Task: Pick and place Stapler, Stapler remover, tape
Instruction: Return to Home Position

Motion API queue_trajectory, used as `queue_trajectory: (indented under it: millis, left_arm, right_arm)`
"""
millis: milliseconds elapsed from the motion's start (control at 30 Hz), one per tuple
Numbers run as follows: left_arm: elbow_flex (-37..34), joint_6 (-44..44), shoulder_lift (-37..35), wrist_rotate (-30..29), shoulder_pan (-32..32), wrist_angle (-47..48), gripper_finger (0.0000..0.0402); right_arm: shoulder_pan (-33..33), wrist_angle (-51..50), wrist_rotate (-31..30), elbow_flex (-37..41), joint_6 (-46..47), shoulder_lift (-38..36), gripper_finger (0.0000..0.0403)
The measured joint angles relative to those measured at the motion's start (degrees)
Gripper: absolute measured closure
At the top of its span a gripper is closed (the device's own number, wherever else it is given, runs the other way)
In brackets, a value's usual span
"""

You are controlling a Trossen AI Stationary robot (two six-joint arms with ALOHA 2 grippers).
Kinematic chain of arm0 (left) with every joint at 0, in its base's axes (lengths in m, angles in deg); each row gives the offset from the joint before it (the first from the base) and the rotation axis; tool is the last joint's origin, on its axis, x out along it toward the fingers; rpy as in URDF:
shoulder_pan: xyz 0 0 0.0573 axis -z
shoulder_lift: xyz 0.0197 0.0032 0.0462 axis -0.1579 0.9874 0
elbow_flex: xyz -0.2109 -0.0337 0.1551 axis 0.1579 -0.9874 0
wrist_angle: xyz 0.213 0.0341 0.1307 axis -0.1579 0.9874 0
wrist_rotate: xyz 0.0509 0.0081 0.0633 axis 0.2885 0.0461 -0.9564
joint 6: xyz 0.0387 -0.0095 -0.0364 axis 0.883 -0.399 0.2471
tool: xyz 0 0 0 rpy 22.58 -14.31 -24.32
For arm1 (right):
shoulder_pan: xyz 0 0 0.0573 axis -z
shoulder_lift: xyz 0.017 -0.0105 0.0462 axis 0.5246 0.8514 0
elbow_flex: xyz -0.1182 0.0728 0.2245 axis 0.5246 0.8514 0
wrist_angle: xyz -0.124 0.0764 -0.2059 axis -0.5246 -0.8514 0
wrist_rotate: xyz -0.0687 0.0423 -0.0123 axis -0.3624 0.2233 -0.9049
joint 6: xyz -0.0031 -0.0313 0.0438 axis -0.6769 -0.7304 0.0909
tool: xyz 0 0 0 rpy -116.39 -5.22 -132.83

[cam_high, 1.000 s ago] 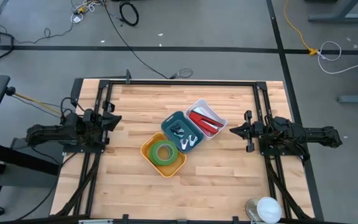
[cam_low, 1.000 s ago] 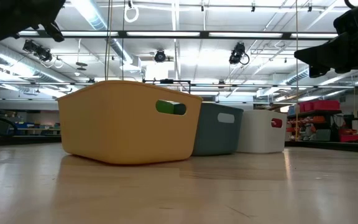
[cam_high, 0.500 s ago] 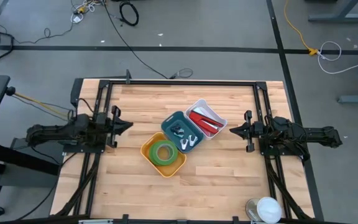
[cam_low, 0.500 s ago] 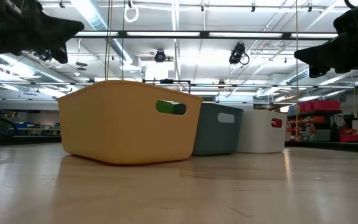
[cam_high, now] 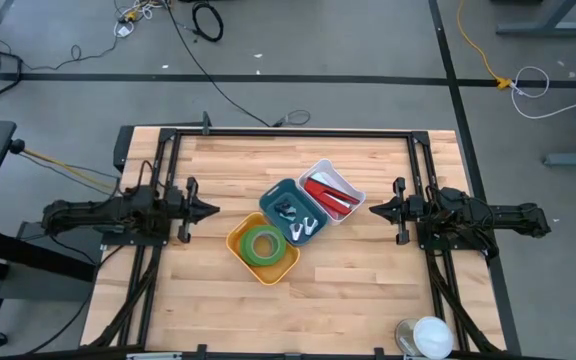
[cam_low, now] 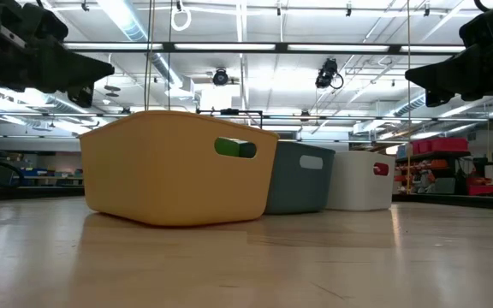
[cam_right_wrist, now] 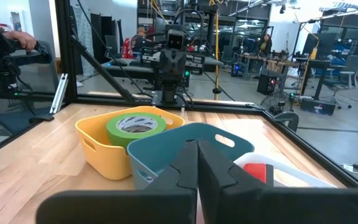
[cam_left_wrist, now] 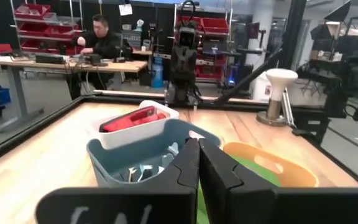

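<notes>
The big pale wooden table (cam_high: 368, 270) holds three small plastic bins, which touch in a tight row near its middle. The two dark robot arms lie low, one at each side of the table, well apart from the bins. The left gripper (cam_high: 211, 209) points at the bins from its side. Its two fingers are pressed together with nothing between them. The right gripper (cam_high: 373, 209) points in from the other side, also pinched together and holding nothing.

The yellow bin with round corners (cam_high: 236, 247) is at one end of the row. The white bin (cam_high: 320, 165) is at the other end, and the blue-grey bin (cam_high: 268, 197) sits between them. The flat roll of green tape (cam_high: 263, 244) lies in the yellow bin. The red stapler (cam_high: 326, 194) lies in the white bin. Some small pale and dark bits (cam_high: 296, 218) lie in the blue-grey bin. They are likely the staple remover, but they are too small to be sure.

So the sorting looks done. The only job that seems left is for the arms to settle in their resting spots.
</notes>
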Motion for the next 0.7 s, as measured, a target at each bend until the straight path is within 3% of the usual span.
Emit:
queue_trajectory:
  millis: [700]
  left_arm:
    - [0.0,0.4,0.2,0.8,0.0,-0.9,0.0392]
  right_arm:
    - [0.0,0.0,0.0,0.0,0.0,0.0,0.0401]
